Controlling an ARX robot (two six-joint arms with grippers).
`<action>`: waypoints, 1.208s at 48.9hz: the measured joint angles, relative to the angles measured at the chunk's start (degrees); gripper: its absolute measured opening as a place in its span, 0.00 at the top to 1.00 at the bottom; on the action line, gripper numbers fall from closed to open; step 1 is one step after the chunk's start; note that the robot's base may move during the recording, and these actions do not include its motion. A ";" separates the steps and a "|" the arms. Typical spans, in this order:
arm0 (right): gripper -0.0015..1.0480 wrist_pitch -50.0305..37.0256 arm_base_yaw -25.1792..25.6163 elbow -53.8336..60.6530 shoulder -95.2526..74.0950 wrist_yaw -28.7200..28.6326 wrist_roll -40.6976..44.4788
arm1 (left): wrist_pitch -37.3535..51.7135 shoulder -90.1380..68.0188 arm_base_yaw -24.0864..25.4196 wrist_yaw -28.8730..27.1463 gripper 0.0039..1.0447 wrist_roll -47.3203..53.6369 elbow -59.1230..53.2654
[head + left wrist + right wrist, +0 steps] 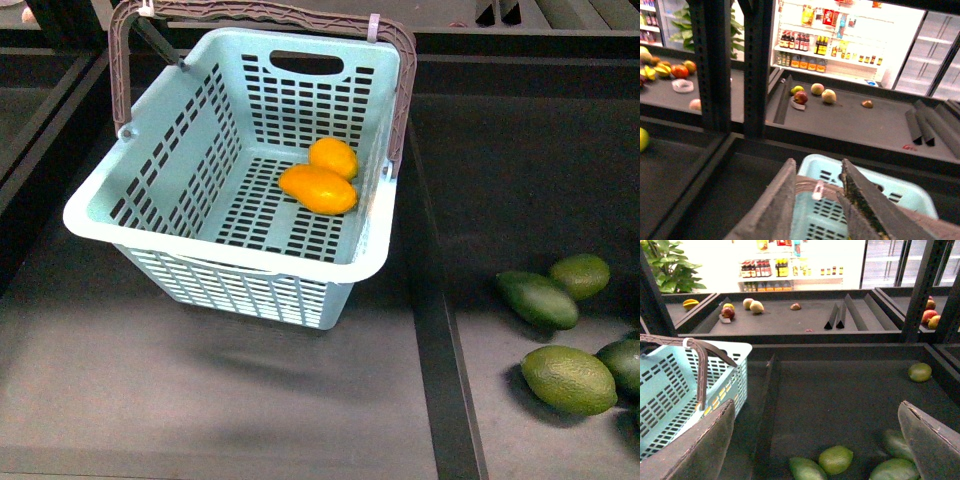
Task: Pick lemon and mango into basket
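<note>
1. Dark shelving (300, 400) fills the front view, with bright store coolers far behind in both wrist views.
2. Left gripper (817, 192) first: its fingers (775, 205) are apart and hold nothing, short of the basket's brown handle (812, 186).
3. Right gripper (815, 440) next: its fingers (695, 450) are spread wide and hold nothing, hovering over the green fruits (836, 459).
4. Out to the basket (100, 225), tilted on the shelf: the mango (318, 189) lies on its slotted floor, and the lemon (333, 157) is touching it, nearer the far wall.
5. Off to the right, more green fruits (568, 378) sit well apart from the basket.
</note>
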State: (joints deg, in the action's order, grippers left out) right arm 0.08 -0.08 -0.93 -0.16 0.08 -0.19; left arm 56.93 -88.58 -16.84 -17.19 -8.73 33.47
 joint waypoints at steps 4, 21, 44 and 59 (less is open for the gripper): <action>0.08 0.00 0.00 0.00 0.00 -0.02 0.00 | 0.94 4.52 2.16 3.06 0.92 5.09 -7.34; 0.08 0.00 0.00 0.00 0.00 0.00 0.02 | -0.46 20.00 8.68 9.18 0.97 7.74 -21.84; 0.08 0.00 0.00 0.00 0.00 0.00 0.02 | -12.59 41.90 16.55 17.20 0.97 8.09 -31.76; 0.08 0.00 0.00 0.00 0.00 0.00 0.00 | -27.45 58.64 16.59 17.18 0.97 8.11 -32.57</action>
State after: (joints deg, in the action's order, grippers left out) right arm 0.08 -0.08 -0.93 -0.16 0.08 -0.19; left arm 29.47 -29.93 -0.25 -0.01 -0.62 0.91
